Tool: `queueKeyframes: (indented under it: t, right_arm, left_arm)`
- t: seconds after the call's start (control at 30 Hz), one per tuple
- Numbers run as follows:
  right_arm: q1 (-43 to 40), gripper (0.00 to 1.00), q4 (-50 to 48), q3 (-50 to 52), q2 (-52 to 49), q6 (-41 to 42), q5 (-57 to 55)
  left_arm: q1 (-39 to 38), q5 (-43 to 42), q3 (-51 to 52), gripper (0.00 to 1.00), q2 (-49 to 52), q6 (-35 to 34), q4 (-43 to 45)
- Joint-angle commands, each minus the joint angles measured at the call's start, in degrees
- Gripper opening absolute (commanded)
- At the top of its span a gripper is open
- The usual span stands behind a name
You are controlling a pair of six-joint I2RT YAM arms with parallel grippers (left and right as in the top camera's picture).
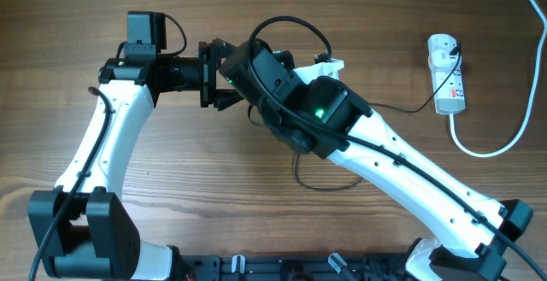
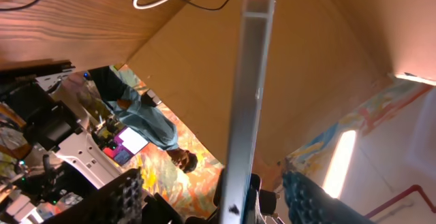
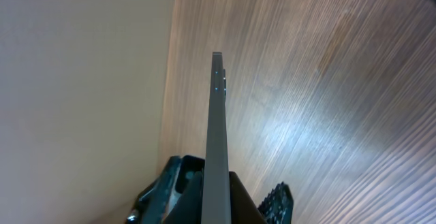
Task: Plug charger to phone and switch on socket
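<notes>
Item: phone [image 3: 216, 115], seen edge-on over table [image 3: 327, 81], clamped by R gripper [image 3: 216, 183].
L gripper [image 2: 218, 200]: jaws apart either side of phone, no contact seen.
Risk: phone twisted or dropped if handover mistimed. Charger [image 1: 410, 108] tip not seen, snag poss. Socket [image 1: 446, 74] well apart.

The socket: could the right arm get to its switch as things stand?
Probably not yet. The right gripper is shut on the phone, so it is busy. Towards the socket only the thin charger cable lies on the table.
</notes>
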State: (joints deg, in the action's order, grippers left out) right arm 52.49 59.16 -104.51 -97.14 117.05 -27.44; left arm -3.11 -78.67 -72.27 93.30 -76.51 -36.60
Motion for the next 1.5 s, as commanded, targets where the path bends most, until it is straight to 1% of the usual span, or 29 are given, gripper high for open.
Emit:
queueKeyframes:
  t: [0.0,0.1,0.2,0.27,0.33,0.4,0.43,0.47,0.63,0.67,0.7,0.77,1.03,1.2,1.33,1.4,1.47]
  right_arm:
    - [-0.07,0.04,0.09,-1.14,3.23,1.62,-0.59]
    - [-0.07,0.04,0.98,-1.14,5.05,1.64,-0.55]
    - [-0.07,0.04,1.38,-1.14,5.53,1.62,0.81]
    - [-0.07,0.05,1.33,-1.14,5.49,1.62,3.98]
    - [-0.07,0.05,1.31,-1.14,5.49,1.62,4.68]
    - [-0.07,0.05,1.55,-1.14,5.46,1.64,4.79]
    - [-0.07,0.04,1.79,-1.14,5.4,1.64,5.16]
    - [-0.07,0.04,1.97,-1.14,5.25,1.64,5.51]
    - [-0.07,0.04,1.88,-1.14,4.44,1.64,5.51]
    - [-0.07,0.04,1.79,-1.14,4.35,1.64,5.51]
    - [-0.07,0.04,1.7,-1.14,4.17,1.64,5.49]
    - [-0.07,0.05,1.81,-1.14,3.78,1.62,5.51]
    - [-0.07,0.05,1.55,-1.14,2.29,1.66,5.51]
    - [-0.07,0.05,1.62,-1.14,2.25,1.62,5.29]
    - [0.0,0.05,1.42,-1.14,2.21,1.64,5.31]
    - [0.0,0.05,1.27,-1.14,2.21,1.64,5.31]
    - [0.0,0.05,1.29,-1.14,2.19,1.6,5.31]
  left_arm:
    - [-0.04,0.11,-0.15,0.63,-1.53,-1.18,0.0]
    - [-0.04,0.11,-0.15,0.52,-1.53,-3.52,0.02]
    - [-0.04,-0.31,-0.15,0.52,-1.53,-3.69,0.0]
    - [-0.04,-3.74,-0.15,0.54,-1.53,-3.69,0.04]
    - [-0.04,-4.81,-0.15,0.55,-1.53,-3.67,0.04]
    - [-0.04,-5.7,-0.15,0.59,-1.53,-3.67,0.04]
    - [-0.04,-6.21,-0.15,0.63,-1.53,-3.67,0.04]
    - [-0.04,-6.45,-0.15,0.64,-1.53,-3.67,0.07]
    - [-0.04,-6.6,-0.15,0.62,-1.53,-3.69,0.04]
    - [-0.04,-6.6,-0.15,0.61,-1.53,-3.67,0.04]
    - [-0.04,-6.6,-0.15,0.58,-1.53,-3.69,0.07]
    - [-0.04,-6.6,-0.15,0.57,-1.53,-3.69,0.04]
    - [-0.04,-6.47,-0.15,0.57,-1.53,-3.67,1.62]
    - [-0.04,-4.68,-0.15,0.58,-1.53,-3.69,1.73]
    - [-0.04,-4.13,-0.15,0.57,-1.53,-3.69,1.73]
    - [-0.04,-4.07,-0.15,0.54,-1.53,-3.67,1.73]
    - [-0.04,-3.3,-0.15,0.53,-1.53,-3.69,1.73]
